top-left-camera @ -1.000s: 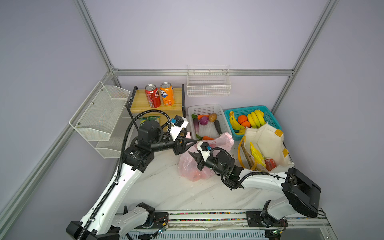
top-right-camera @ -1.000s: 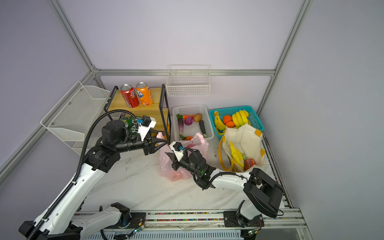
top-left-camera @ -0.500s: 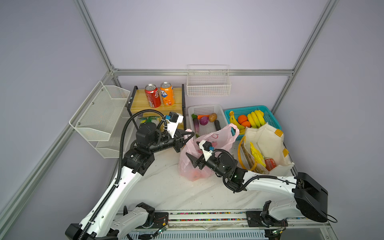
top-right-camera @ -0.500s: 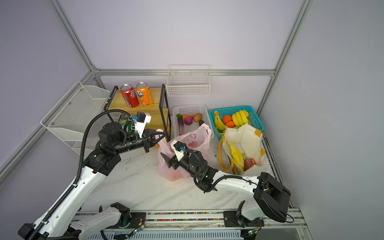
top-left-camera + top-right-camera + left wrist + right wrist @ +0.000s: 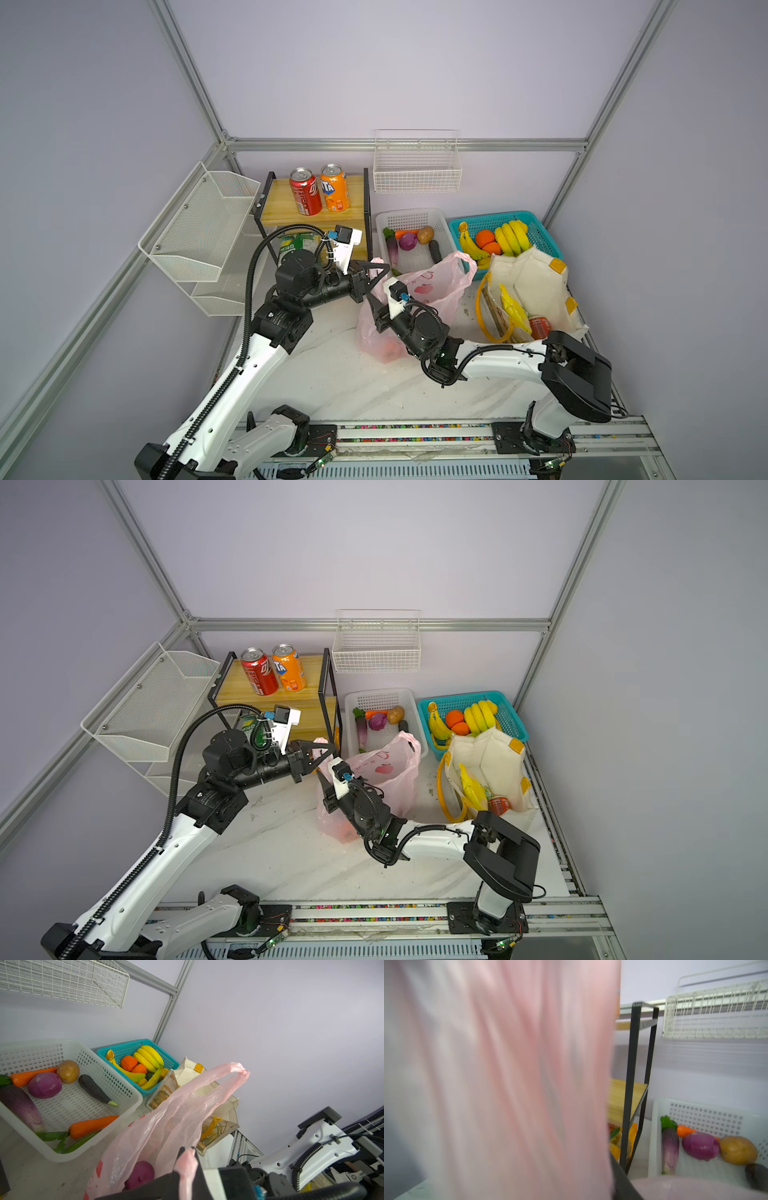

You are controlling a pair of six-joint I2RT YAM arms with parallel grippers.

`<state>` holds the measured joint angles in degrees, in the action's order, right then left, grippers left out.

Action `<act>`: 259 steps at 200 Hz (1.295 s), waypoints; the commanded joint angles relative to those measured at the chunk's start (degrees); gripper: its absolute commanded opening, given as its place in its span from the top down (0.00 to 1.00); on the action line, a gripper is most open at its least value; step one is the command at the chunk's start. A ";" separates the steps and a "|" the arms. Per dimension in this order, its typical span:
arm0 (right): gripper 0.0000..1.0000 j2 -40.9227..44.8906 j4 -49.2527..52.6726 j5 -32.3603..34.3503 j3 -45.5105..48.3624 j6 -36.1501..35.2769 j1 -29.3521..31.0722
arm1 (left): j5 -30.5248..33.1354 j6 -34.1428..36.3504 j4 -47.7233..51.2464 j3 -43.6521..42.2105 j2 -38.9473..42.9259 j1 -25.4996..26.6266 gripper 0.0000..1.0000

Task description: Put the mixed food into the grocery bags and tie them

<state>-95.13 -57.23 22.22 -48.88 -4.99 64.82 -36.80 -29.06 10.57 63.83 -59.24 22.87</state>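
You're looking at a thin, crinkly, see-through plastic pink bag [image 5: 432, 284], a matt cloth tote [image 5: 538, 286], a glossy metal red can [image 5: 305, 193] and a smooth wooden shelf [image 5: 355, 208].

The light is soft and even in both top views and comes from above; shadows on the table [image 5: 332, 386] are faint, and there is no strong glare. The aluminium posts [image 5: 189, 70] lean outward near the edges (a wide-angle lens). The left wrist view is sharp. In the right wrist view the pink plastic bag [image 5: 498, 1074] is one large blur, while the white basket [image 5: 706, 1118] behind is slightly soft.
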 commanded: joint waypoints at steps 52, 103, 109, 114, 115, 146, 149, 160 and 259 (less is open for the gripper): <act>0.17 12.21 20.04 -4.09 -1.93 -2.40 0.10 | 2.79 2.74 2.22 2.55 -1.35 -0.63 1.00; 0.03 27.87 47.48 -7.80 -6.36 -5.49 0.07 | 4.39 4.27 4.43 4.32 -1.83 -2.28 1.00; 0.03 29.72 50.49 -9.58 -7.26 -6.00 0.06 | 4.58 4.36 4.67 4.50 -1.92 -2.54 1.00; 0.03 31.01 53.42 -11.53 -8.07 -6.40 0.05 | 4.70 4.49 4.92 4.61 -1.99 -2.73 1.00; 0.03 31.26 53.92 -12.00 -8.20 -6.59 0.05 | 4.71 4.51 4.91 4.67 -2.01 -2.83 1.00; 0.06 38.31 64.28 -19.92 -9.54 -6.56 0.08 | 6.10 5.04 6.09 5.60 -2.19 -4.56 1.00; 0.07 39.14 64.60 -20.25 -9.18 -6.23 0.11 | 6.16 5.06 6.12 5.60 -2.13 -4.72 1.00; 0.10 42.00 65.33 -19.99 -7.57 -5.65 0.04 | 6.30 5.06 6.21 5.54 -2.08 -5.16 1.00; 0.11 41.33 48.57 -27.89 0.77 0.02 -24.24 | 9.11 5.59 7.61 2.88 -0.26 -5.84 1.00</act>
<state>-49.06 0.58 3.05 -49.47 -5.74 43.09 -28.60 -24.86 18.31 64.05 -61.08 17.50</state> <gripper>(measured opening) 0.876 0.047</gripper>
